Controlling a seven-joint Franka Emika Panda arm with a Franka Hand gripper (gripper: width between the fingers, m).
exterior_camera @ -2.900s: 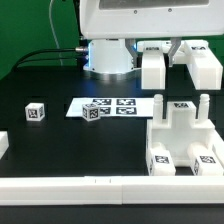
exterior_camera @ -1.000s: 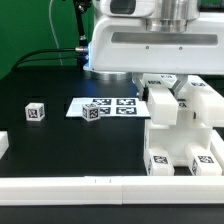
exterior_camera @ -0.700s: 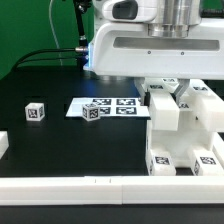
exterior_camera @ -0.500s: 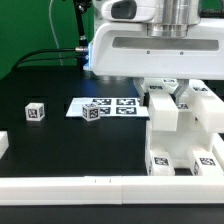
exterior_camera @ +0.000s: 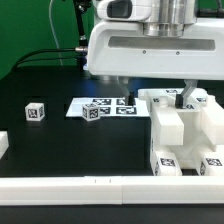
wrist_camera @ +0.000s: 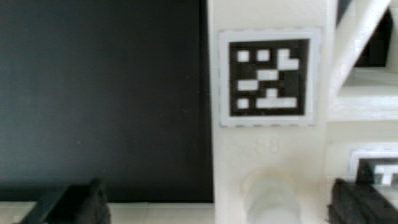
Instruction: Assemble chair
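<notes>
The chair [exterior_camera: 185,135] is a white blocky structure with black-and-white tags on its front, standing at the exterior view's right. My gripper [exterior_camera: 172,97] hangs directly over it, and one dark finger [exterior_camera: 184,95] shows beside its top. In the wrist view an upright white tagged bar [wrist_camera: 270,80] of the chair runs between my fingers. My gripper [wrist_camera: 228,203] is open: the two black fingertips [wrist_camera: 80,200] stand wide apart, with a gap beside the bar. Two small white tagged cubes, one [exterior_camera: 35,111] and another [exterior_camera: 93,111], lie to the exterior view's left.
The marker board [exterior_camera: 118,105] lies flat behind the cubes. A long white border rail [exterior_camera: 80,185] runs along the front edge, and a short white piece [exterior_camera: 4,145] sits at the far left. The arm's wide white housing [exterior_camera: 150,45] hides the back of the table.
The jaws have spread wide off the white part they were closed on. That part now stands on the chair structure. The cubes and the marker board have not moved.
</notes>
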